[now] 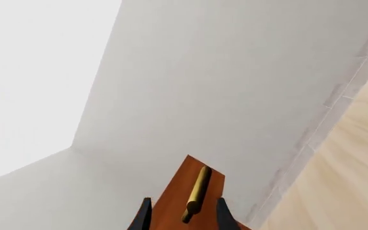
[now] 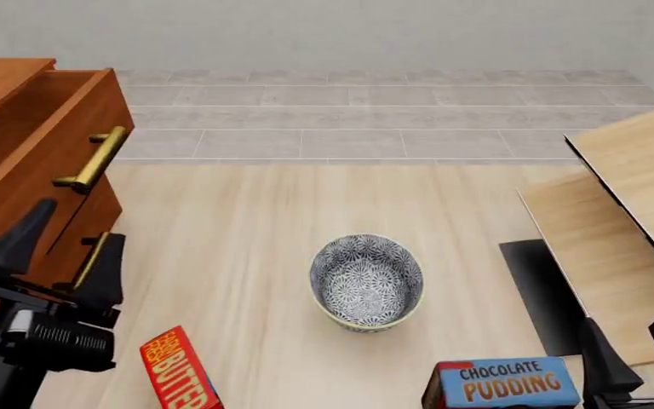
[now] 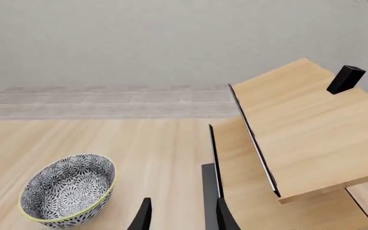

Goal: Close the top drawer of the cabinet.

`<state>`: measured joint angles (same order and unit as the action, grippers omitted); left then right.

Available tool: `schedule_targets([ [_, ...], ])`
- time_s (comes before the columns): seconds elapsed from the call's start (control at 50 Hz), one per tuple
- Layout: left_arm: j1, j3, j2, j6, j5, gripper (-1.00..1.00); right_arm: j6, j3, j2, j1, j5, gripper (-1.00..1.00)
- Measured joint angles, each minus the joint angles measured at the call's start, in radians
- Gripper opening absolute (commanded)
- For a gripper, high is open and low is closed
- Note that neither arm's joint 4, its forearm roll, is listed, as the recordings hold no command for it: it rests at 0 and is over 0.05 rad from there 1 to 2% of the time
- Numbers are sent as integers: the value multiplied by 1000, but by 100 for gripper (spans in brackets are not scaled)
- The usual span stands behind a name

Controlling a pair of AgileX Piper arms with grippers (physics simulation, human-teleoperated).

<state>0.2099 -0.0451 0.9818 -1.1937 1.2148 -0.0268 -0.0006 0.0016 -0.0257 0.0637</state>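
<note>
The cabinet (image 2: pixel 9 162) stands at the table's left edge in the front view. Its top drawer (image 2: pixel 60 128) is pulled out, its brass handle (image 2: pixel 92 159) slanting across the front. My left gripper (image 2: pixel 81 220) is open just below that handle, in front of the lower drawers, holding nothing. In the left wrist view the drawer front (image 1: pixel 171 201) and its brass handle (image 1: pixel 197 193) lie between the open fingers of the left gripper (image 1: pixel 184 216). My right gripper (image 2: pixel 620 325) stands open at the near right, far from the cabinet, also empty (image 3: pixel 182 215).
A patterned bowl (image 2: pixel 367 282) sits mid-table, also shown in the right wrist view (image 3: pixel 69 194). Pale wood boards (image 2: pixel 633 187) slope at the right. A chocolate pudding box (image 2: pixel 507 383) and a red box (image 2: pixel 177 371) lie near the front edge.
</note>
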Motion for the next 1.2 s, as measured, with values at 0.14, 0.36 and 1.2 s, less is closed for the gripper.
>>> schedule_targets([
  [0.14,1,-31,16,-17,2,100,0,0,0,1,3,100],
  [0.36,-1,-67,30,-36,3,100,1,0,-1,3,6,100],
  [1.2,-69,-125,100,-67,5,100,4,0,-1,3,8,100],
])
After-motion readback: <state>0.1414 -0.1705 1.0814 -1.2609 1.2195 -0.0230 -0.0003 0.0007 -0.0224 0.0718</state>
